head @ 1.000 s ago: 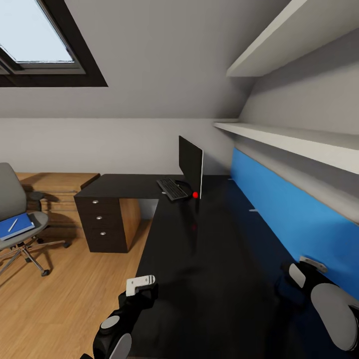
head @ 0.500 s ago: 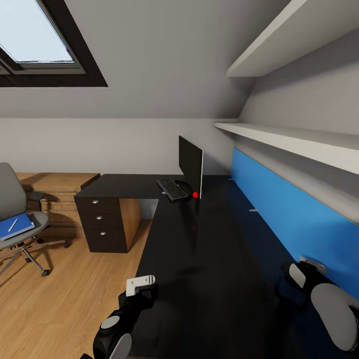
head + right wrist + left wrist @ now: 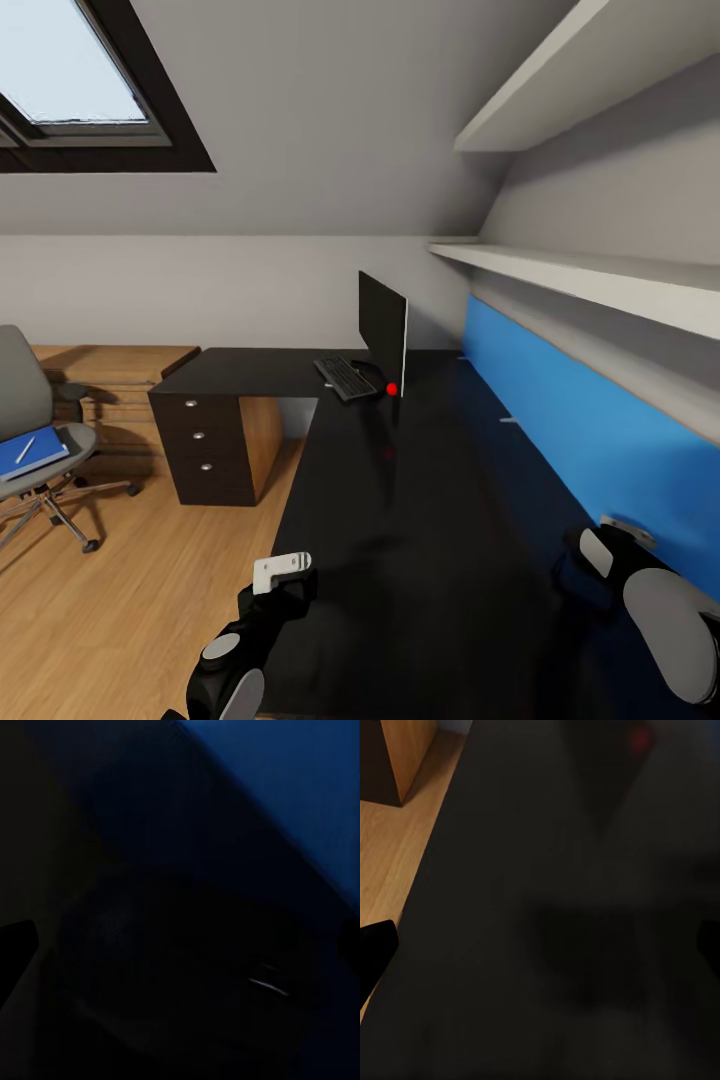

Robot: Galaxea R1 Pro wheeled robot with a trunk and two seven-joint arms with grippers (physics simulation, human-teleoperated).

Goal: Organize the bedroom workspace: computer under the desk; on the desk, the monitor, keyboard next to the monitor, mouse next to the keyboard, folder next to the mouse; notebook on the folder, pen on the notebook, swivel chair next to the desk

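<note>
- The swivel chair [image 3: 25, 420] stands on the wood floor [image 3: 150, 600] at the far left, well apart from the counter [image 3: 430, 520]. The blue folder [image 3: 32, 455] lies flat on its seat with the pen [image 3: 26, 450] across it. A notebook cannot be told apart from the folder at this range.
- The folder looks like the piece to fetch. The base should turn and roll left until the seat sits squarely under one arm, not at the edge of reach.
- The pen lies loose, so it is best lifted off before the folder is tilted, or it may roll off.
- The black drawer unit [image 3: 205, 450] stands beside the chair, so the approach should swing wide of its corner.
- The left fingers [image 3: 373, 956] are spread apart and grasp nothing, hovering over the counter's near edge. That arm is closer to the chair.
- The keyboard [image 3: 345, 380] lies on the counter just beside the monitor [image 3: 383, 335]. Neither needs touching.
- The right fingers [image 3: 13, 949] are also released and empty, low over the counter beside the blue panel [image 3: 580, 420]. A dark rounded shape [image 3: 202, 967] lies below them, perhaps the mouse, but it is too dark to tell. That arm should rise clear before the base moves.
</note>
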